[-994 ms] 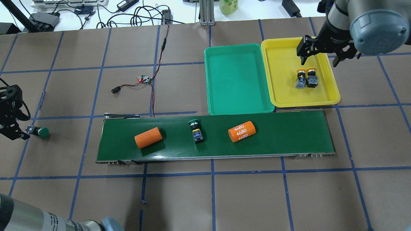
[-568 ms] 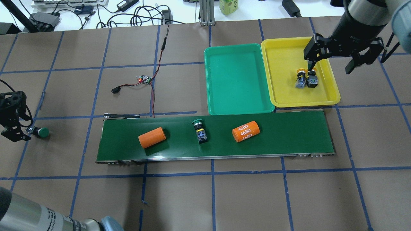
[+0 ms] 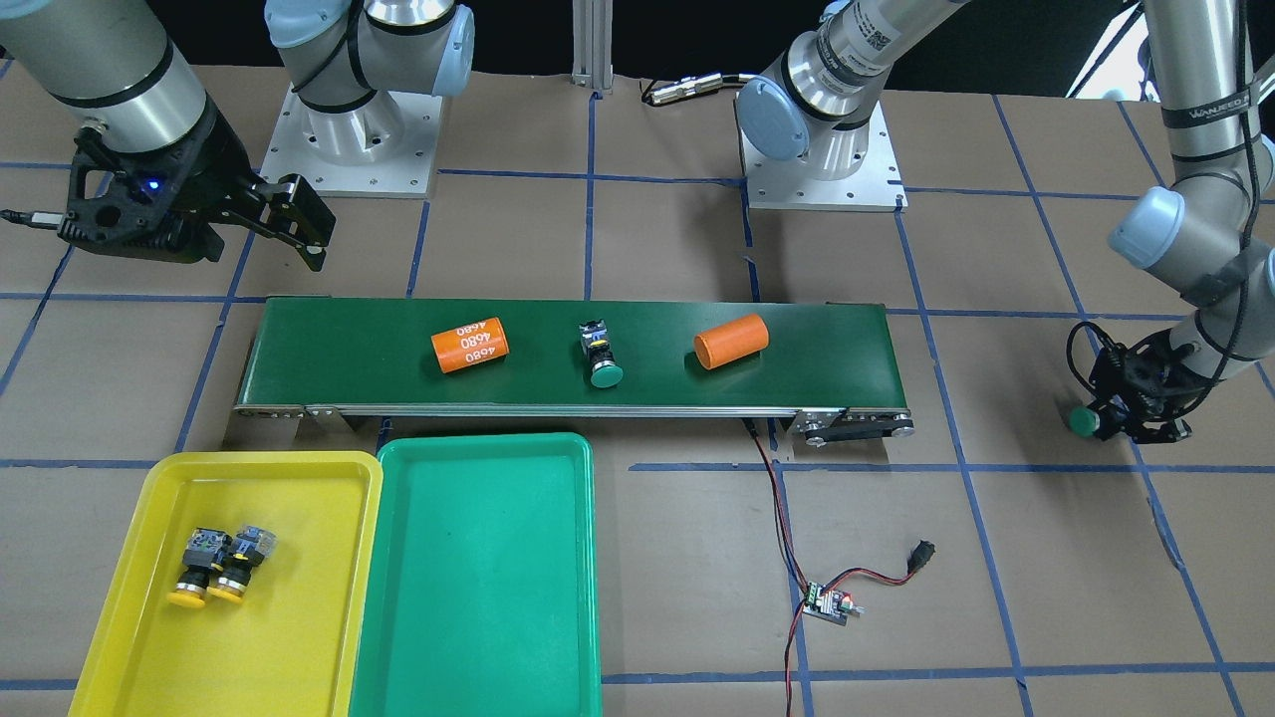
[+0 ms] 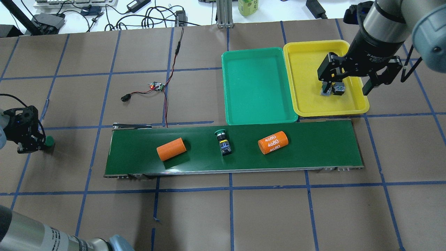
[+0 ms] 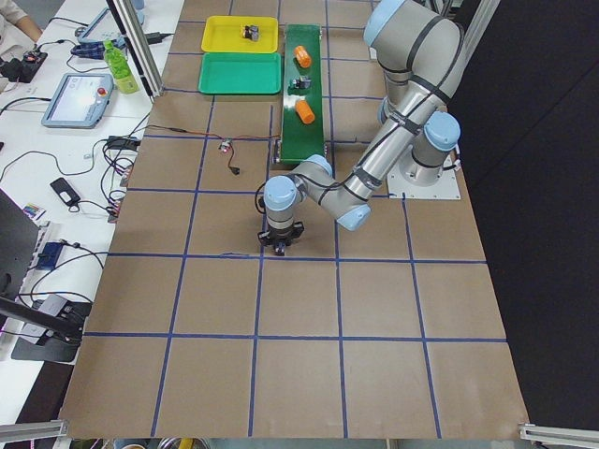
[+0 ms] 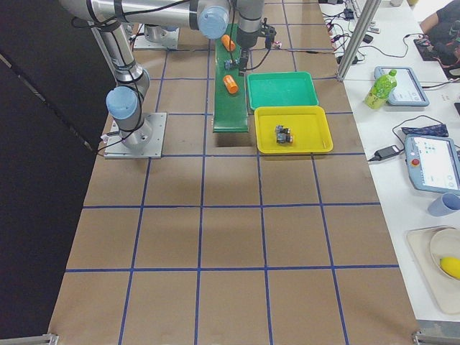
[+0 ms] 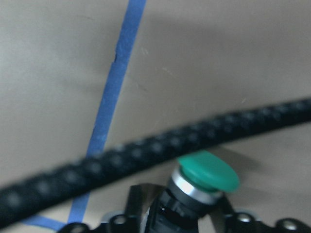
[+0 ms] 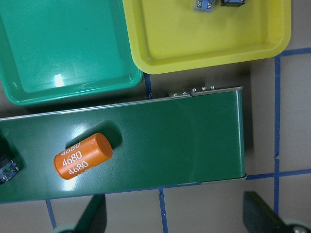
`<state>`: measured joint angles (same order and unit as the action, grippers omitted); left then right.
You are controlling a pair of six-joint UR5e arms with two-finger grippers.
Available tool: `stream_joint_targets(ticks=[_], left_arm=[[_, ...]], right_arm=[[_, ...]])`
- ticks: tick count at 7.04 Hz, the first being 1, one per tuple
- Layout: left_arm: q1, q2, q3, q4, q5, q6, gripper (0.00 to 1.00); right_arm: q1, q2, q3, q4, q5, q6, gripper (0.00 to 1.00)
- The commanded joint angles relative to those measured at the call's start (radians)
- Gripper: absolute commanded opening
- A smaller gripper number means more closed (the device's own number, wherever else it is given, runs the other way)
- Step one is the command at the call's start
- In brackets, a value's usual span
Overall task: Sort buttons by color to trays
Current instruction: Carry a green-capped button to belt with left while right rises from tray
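Yellow buttons [image 3: 221, 566] lie touching in yellow tray [image 3: 129, 647], front view; no button in green tray [image 3: 478, 597]. Overhead: belt button [image 4: 223, 141] has ridden rightward on conveyor [image 4: 313, 146]; right gripper [image 4: 345, 87], fingers [image 4: 324, 75] wide and empty, has shifted toward it, probably the next pick. Left gripper [image 4: 33, 141] has moved onto counter button [image 4: 50, 140]. Left wrist: fingers straddle its body, grip unconfirmed. Brown gridded counter [image 4: 264, 216]; cables [image 4: 166, 108], desk [image 4: 139, 10] beyond.
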<state>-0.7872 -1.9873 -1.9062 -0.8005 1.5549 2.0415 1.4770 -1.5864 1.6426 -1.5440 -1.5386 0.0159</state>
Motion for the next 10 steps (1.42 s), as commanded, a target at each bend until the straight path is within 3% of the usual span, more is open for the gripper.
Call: stream_joint_targets(ticks=[1,3,5,8,10], left_arm=[[-0.035,0.12,0.002,-0.102,-0.004,-0.015,0.0],[-0.221,0.272,-0.007,-0.277,0.001,-0.139,0.0],[-0.419,0.35,-0.014,-0.348,-0.001,-0.526,0.0],[-0.715,0.346,-0.089,-0.324,-0.001,-0.973,0.0],[-0.73,0.321,-0.131,-0.321,0.001,-1.429,0.0]], right_arm=[[0.0,-0.004,0.008,-0.002,0.003,0.001,1.0],[0.002,-0.004,0.009,-0.001,0.003,0.002,1.0],[0.023,-0.006,0.02,0.004,0.0,0.01,1.0],[0.063,-0.001,0.032,-0.002,-0.006,0.018,1.0],[0.065,-0.003,0.034,0.001,-0.005,0.019,1.0]])
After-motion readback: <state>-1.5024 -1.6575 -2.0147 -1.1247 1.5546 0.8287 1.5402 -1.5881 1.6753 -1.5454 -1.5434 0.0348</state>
